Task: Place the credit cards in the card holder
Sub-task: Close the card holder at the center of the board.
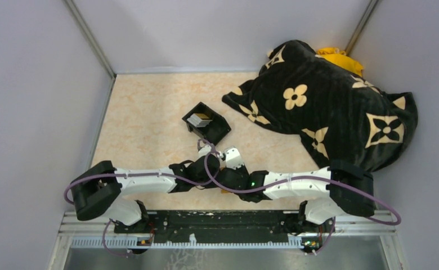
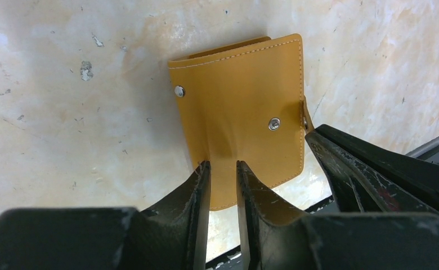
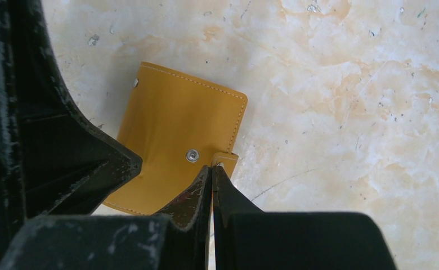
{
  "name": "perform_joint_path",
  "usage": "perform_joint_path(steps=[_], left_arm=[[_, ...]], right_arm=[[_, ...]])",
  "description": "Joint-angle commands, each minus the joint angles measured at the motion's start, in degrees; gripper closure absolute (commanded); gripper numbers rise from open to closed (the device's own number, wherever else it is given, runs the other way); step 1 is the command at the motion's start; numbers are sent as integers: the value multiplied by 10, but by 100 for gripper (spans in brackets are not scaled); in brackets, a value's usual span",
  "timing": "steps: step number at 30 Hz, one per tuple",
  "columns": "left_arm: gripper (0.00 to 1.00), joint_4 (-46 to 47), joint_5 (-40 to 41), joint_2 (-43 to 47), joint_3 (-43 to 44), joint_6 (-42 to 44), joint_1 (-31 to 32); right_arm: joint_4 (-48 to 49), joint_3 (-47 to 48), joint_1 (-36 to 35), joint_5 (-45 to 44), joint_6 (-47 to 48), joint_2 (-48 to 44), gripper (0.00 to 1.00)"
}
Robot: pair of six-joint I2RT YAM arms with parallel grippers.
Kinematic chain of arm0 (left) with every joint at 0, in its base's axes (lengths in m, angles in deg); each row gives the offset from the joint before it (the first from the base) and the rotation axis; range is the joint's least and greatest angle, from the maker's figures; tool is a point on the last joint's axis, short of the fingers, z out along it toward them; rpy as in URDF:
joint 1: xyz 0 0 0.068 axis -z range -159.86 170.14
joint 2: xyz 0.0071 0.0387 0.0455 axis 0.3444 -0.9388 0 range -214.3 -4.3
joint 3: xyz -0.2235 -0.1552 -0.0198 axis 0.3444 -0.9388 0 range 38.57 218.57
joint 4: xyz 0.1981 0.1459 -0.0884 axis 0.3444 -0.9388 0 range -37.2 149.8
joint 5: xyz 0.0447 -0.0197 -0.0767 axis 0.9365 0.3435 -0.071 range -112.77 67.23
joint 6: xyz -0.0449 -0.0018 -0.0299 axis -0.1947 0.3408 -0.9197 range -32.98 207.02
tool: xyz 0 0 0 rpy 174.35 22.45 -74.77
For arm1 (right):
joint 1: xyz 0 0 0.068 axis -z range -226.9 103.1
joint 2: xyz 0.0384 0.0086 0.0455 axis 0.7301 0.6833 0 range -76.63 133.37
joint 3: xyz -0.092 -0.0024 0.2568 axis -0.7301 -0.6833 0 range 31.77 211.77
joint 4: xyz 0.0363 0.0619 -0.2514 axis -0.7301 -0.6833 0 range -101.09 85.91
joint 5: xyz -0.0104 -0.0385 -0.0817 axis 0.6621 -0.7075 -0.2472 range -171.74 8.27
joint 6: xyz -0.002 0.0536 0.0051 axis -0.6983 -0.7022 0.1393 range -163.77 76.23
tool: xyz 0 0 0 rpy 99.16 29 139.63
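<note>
Orange-tan leather card holder [image 2: 240, 101] lies shut on the marbled beige desk [image 3: 346, 112]. There's the right gripper [image 3: 213, 169], fingers clamped on the holder's side tab [image 3: 227, 159]. The left gripper [image 2: 223, 167] has fingers a slit apart at the near edge; gripping or not, cannot tell. Pale credit cards [image 1: 200, 119] sit in the black square box [image 1: 218, 129].

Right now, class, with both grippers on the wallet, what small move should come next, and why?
Probably the right gripper should pull the tab outward to open the wallet while the left gripper holds its edge. The wallet is folded shut, and the cards lie in the black box.
</note>
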Motion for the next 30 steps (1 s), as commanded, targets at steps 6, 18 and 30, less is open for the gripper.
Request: perform_joint_path(steps=[6, 18, 30], left_arm=[[70, 19, -2, -22, -5, 5, 1], [70, 34, -12, -30, -9, 4, 1], [70, 39, -14, -28, -12, 5, 1]], right_arm=[[29, 37, -6, 14, 28, 20, 99], [49, 46, -7, 30, 34, 50, 99], [65, 53, -6, 37, 43, 65, 100]])
